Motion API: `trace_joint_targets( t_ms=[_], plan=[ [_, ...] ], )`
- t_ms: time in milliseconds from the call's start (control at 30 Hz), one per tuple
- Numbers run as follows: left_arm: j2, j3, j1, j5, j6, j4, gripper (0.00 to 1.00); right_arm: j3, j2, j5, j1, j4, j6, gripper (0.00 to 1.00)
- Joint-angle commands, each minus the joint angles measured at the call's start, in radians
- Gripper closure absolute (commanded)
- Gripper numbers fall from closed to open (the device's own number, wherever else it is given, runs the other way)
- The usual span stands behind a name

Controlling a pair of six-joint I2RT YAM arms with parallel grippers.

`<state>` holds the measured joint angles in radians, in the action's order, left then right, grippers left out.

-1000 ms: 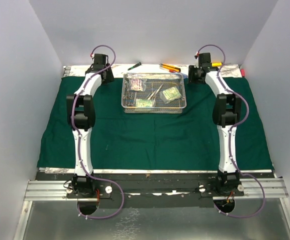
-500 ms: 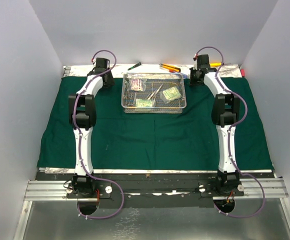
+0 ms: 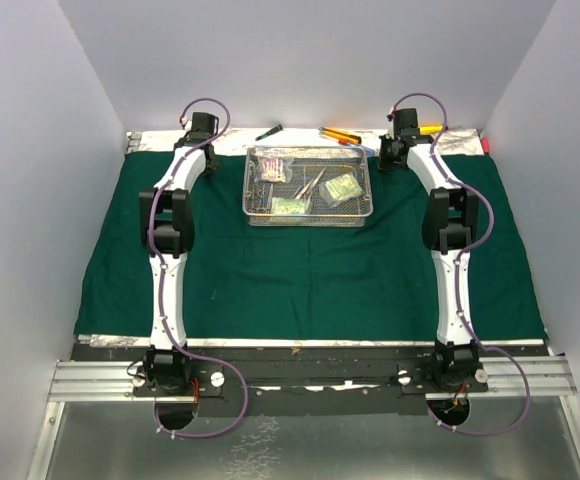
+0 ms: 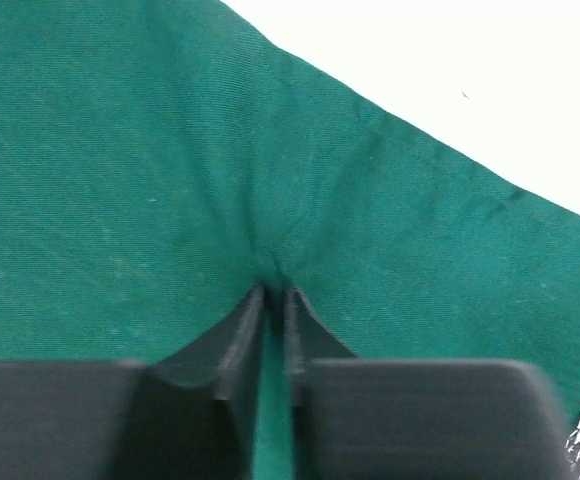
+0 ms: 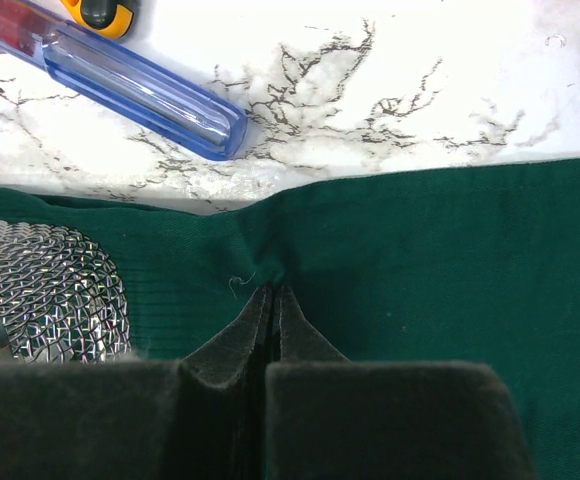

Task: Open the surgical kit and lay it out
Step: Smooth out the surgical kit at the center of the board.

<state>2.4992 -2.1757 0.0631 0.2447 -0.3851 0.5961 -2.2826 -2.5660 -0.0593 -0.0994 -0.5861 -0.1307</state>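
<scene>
Dark green cloth wrap [image 3: 300,270] spread flat, rectangular silver wire-mesh tray [image 3: 310,219] sitting on its far middle, far edge pinched tight into puckers by left gripper [image 4: 273,292] and right gripper [image 5: 273,290], either side of tray.

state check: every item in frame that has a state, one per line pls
green cloth: spread open on the table, puckered at both pinches
left gripper: shut on the cloth near its far edge
right gripper: shut on the cloth near its far edge
wire-mesh tray: upright on the cloth, loaded
three packets: lying in the tray
steel instruments: lying in the tray
screwdrivers: loose beyond the cloth's far edge
</scene>
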Motion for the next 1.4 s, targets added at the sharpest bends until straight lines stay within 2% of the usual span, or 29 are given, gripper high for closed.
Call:
trace_joint_targets(
  t_ms=[0, 533, 600, 867, 900, 967, 1067, 1133, 1200, 1300, 1367],
  plan=[
    [0.109, 0.005, 0.006, -0.038, -0.027, 0.111, 0.99, -0.020, -0.036, 0.024, -0.009, -0.041, -0.033, 0.99],
    [0.106, -0.056, -0.054, 0.088, -0.154, 0.118, 1.00, -0.078, -0.069, -0.002, -0.008, 0.136, -0.155, 1.00],
    [0.111, -0.069, -0.086, 0.084, -0.158, 0.118, 1.00, -0.095, -0.079, -0.002, -0.008, 0.145, -0.157, 0.99],
    [0.137, -0.129, -0.101, 0.025, -0.142, 0.119, 0.99, -0.099, -0.085, 0.001, -0.006, 0.153, -0.159, 0.99],
    [0.134, -0.135, -0.101, 0.012, -0.139, 0.121, 0.88, -0.098, -0.075, 0.002, -0.006, 0.146, -0.158, 0.97],
    [0.113, -0.133, -0.102, 0.003, -0.130, 0.120, 0.65, -0.099, -0.046, 0.013, -0.006, 0.119, -0.153, 0.80],
    [0.054, -0.120, -0.103, -0.001, -0.106, 0.122, 0.44, -0.095, 0.027, 0.037, -0.006, 0.067, -0.138, 0.55],
    [0.003, -0.100, -0.104, -0.007, -0.087, 0.124, 0.37, -0.088, 0.083, 0.067, -0.003, 0.026, -0.129, 0.46],
    [-0.059, -0.060, -0.106, -0.014, -0.069, 0.126, 0.34, -0.069, 0.143, 0.104, 0.003, -0.020, -0.134, 0.41],
    [-0.168, 0.027, -0.108, -0.015, -0.048, 0.126, 0.34, -0.003, 0.243, 0.150, 0.021, -0.100, -0.166, 0.40],
    [-0.250, 0.114, -0.114, -0.011, -0.042, 0.126, 0.34, 0.114, 0.322, 0.189, 0.036, -0.139, -0.202, 0.40]
  ],
)
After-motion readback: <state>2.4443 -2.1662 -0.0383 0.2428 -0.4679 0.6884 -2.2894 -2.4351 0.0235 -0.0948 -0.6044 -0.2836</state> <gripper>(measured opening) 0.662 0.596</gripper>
